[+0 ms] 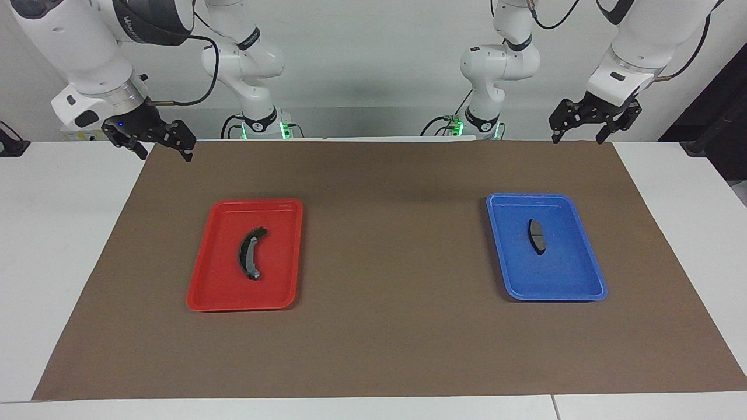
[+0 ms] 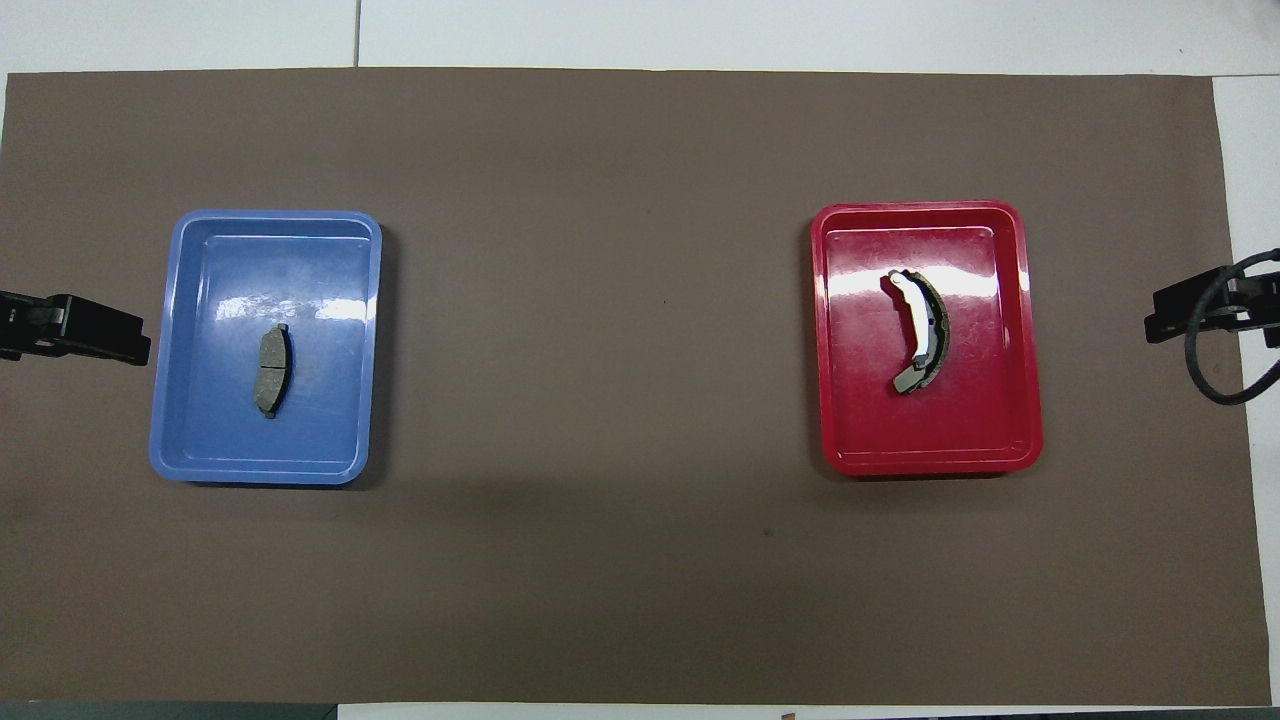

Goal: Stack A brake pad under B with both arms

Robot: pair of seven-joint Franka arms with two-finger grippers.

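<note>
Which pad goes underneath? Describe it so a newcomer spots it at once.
Find the blue tray on the brown mat, toward the left arm's end. A brake pad lies alone in it: short, dark grey, half-moon shaped, unlike B, the longer curved pad in the red tray.

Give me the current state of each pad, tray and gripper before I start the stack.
A brake pad: lying flat in the blue tray, untouched.
B: lying flat in the red tray, untouched, not stacked.
Blue tray: on the brown mat, toward the left arm's end.
Red tray: on the mat, toward the right arm's end.
Left gripper: open, empty, raised, waiting.
Right gripper: open, empty, raised, waiting.
</note>
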